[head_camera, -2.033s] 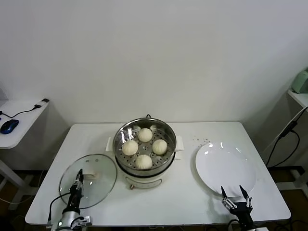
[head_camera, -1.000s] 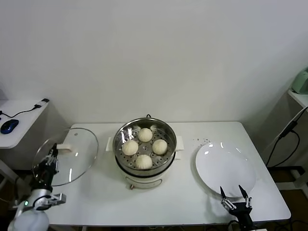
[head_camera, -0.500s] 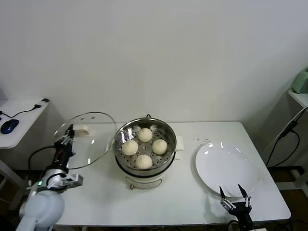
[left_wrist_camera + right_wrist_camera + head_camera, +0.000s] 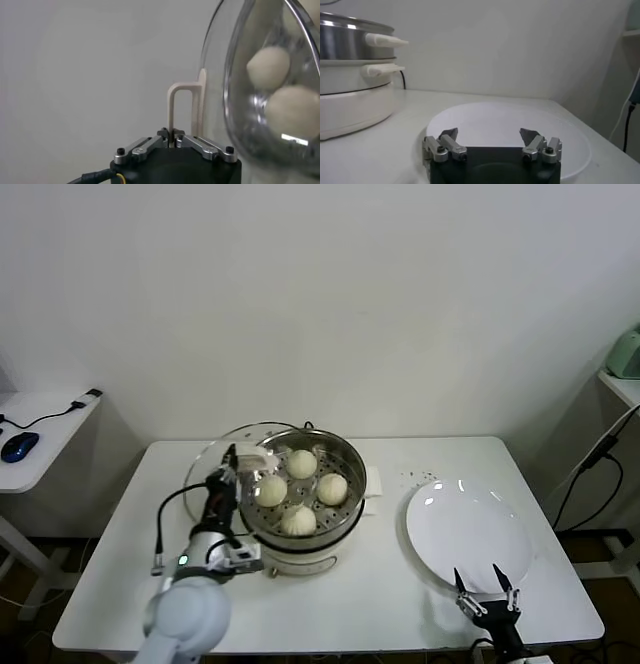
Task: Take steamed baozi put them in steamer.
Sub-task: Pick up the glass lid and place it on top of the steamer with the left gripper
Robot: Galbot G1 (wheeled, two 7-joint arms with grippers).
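while clamped on the lid handle, the left gripper tilts it.

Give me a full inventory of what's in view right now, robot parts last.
baozi: four, cream-white, on the perforated tray inside the steamer.
steamer: one, shiny steel on a white base, centre of the table.
lid: one, clear glass with a cream handle, tilted at the steamer's left rim, held by its handle.
plate: one, white, bare, right part of the table.
table: one, white.
side desk: one, white, far left, with a blue mouse and a cable.
left gripper: shut on the lid handle, beside the steamer.
right gripper: open, low at the plate's near edge.
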